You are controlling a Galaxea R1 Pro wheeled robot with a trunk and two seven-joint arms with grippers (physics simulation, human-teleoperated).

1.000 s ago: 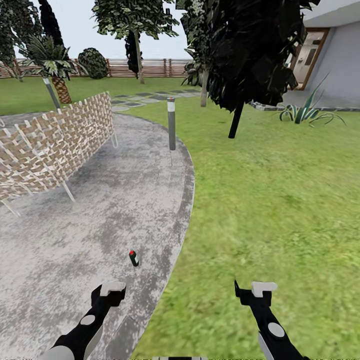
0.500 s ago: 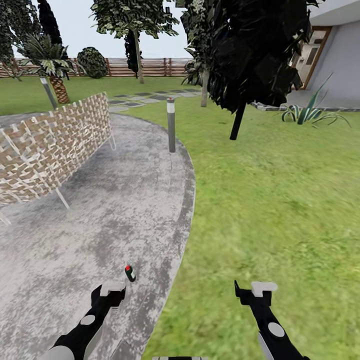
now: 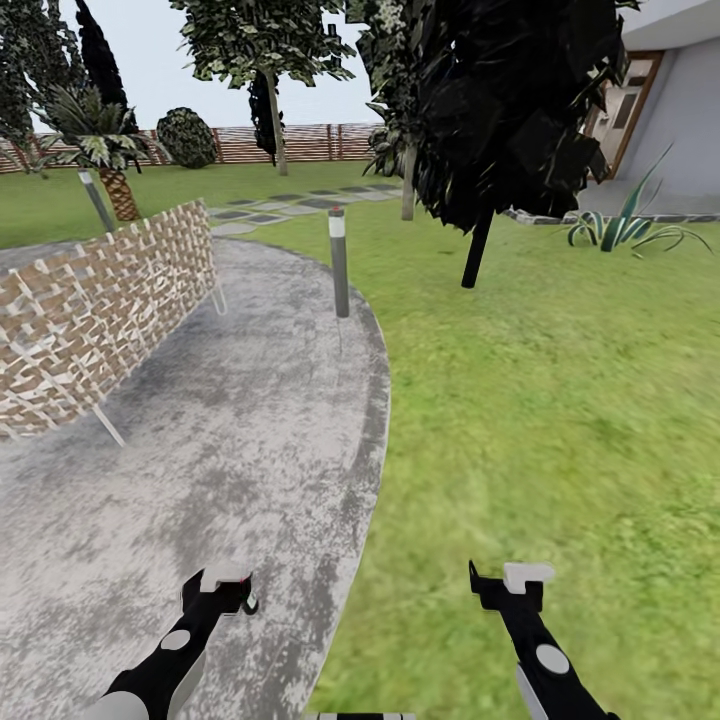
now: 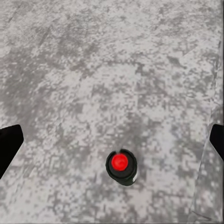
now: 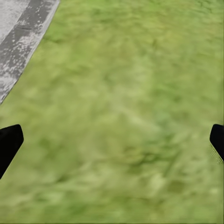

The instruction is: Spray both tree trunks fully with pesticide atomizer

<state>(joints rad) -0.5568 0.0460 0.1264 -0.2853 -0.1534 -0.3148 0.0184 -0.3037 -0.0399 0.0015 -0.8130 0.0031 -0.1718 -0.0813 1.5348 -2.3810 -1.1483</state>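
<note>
Pesticide atomizer (image 4: 121, 166) stood upright on the grey concrete floor (image 3: 200, 450), its red-dotted cap facing up into the left wrist camera, below and between the widely spread fingers of the left gripper (image 3: 222, 588), which held nothing. In the head view only a sliver of it (image 3: 251, 603) peeked out at the gripper's 3 o'clock side. The right gripper (image 3: 505, 583) hung over the lawn (image 3: 560, 400) with its fingertips (image 5: 9, 142) far apart, empty. At 12 o'clock a grey bollard (image 3: 338, 262) stood at the paving's curved edge, a woven screen (image 3: 100, 300) at 10 o'clock, and two pale tree trunks (image 3: 276, 125) (image 3: 408, 180) beyond.
</note>
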